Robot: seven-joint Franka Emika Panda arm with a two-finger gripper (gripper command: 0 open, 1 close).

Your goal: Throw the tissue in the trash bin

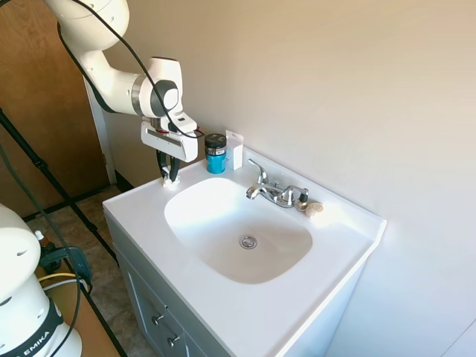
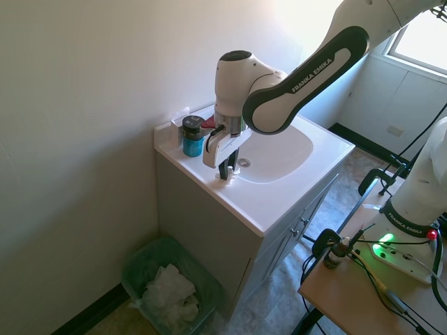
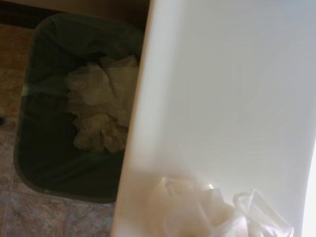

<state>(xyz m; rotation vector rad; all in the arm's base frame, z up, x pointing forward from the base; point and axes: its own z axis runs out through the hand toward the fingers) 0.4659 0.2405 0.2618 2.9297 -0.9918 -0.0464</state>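
Note:
The tissue (image 1: pixel 171 184) is a small crumpled white wad on the back left corner of the white vanity top (image 1: pixel 141 216). My gripper (image 1: pixel 170 178) points straight down onto it, fingers drawn close together and shut on the wad, which still touches the counter. From the other side the gripper (image 2: pixel 225 169) stands at the counter's edge. Up close, the tissue (image 3: pixel 197 212) shows in the wrist view. The trash bin (image 2: pixel 136 262), lined in green and holding white paper, stands on the floor beside the vanity, below the gripper; its dark wall (image 3: pixel 44 98) also shows in the wrist view.
A blue jar (image 1: pixel 216 154) and a small white box (image 1: pixel 234 151) stand by the wall just beyond the gripper. The basin (image 1: pixel 223 223), chrome faucet (image 1: pixel 271 192) and a tan shell-like object (image 1: pixel 312 208) lie further along. The wall is close behind.

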